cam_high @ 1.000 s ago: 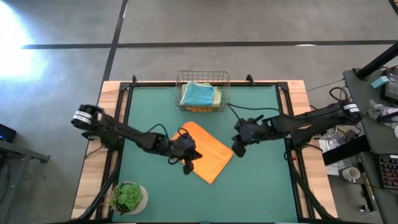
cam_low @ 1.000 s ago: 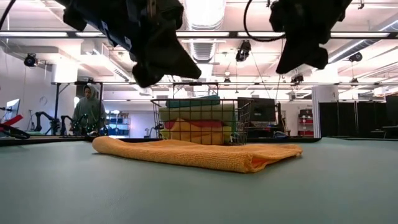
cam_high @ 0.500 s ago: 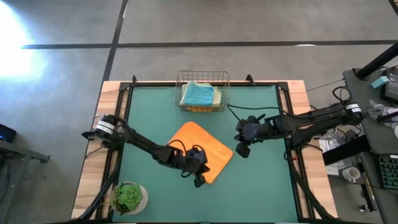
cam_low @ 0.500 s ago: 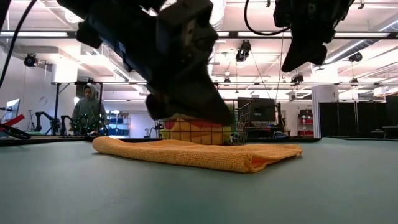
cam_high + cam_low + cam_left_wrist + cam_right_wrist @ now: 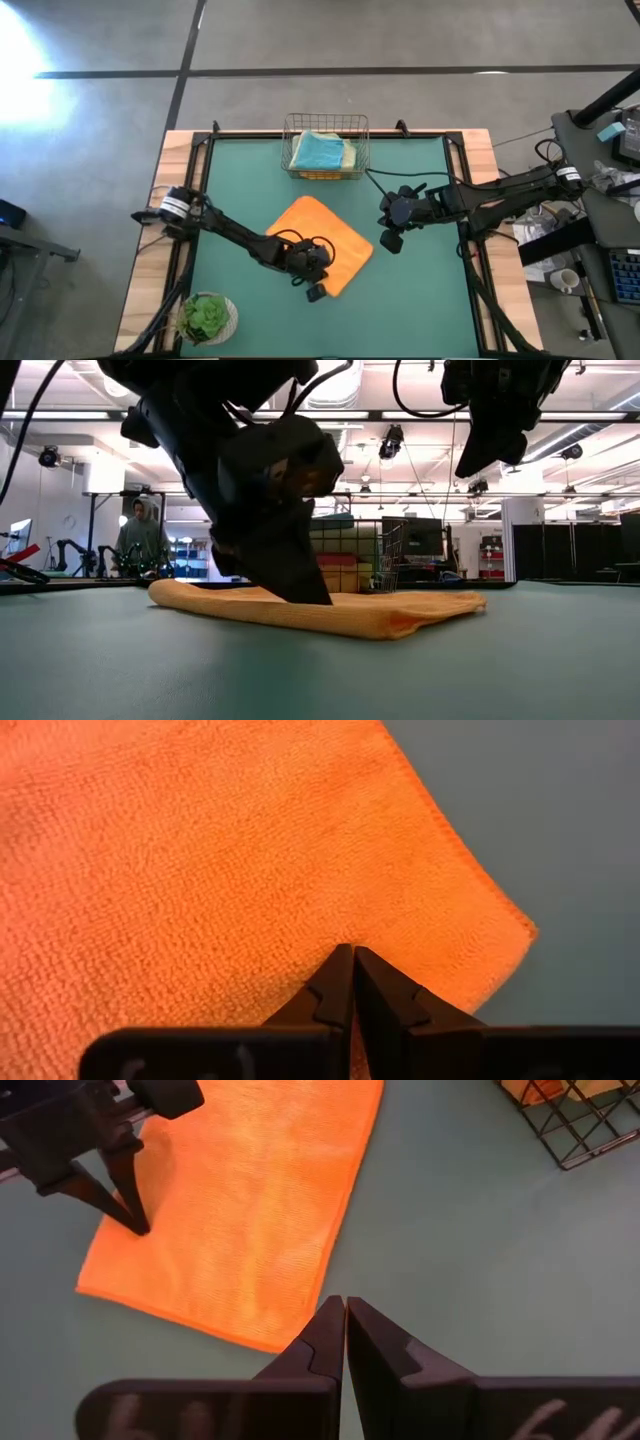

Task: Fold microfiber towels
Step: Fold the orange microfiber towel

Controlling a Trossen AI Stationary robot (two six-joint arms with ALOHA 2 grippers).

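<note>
Orange towel (image 5: 322, 243) is lying mid-table; the left tool (image 5: 314, 291), fingers together, has now dropped onto it, seemingly pinching nothing. Right tool (image 5: 388, 241), fingers together, is hovering beside it.

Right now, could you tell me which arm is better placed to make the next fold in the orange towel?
Left, probably. Its tool is shut with the tips down on the orange towel near its front corner, while the right tool, also shut, hangs above bare mat beside the towel.

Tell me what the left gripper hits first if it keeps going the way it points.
The orange towel. The left gripper points its shut tips down onto the towel near its front corner and seems to touch it already. The green mat lies right beneath.
</note>
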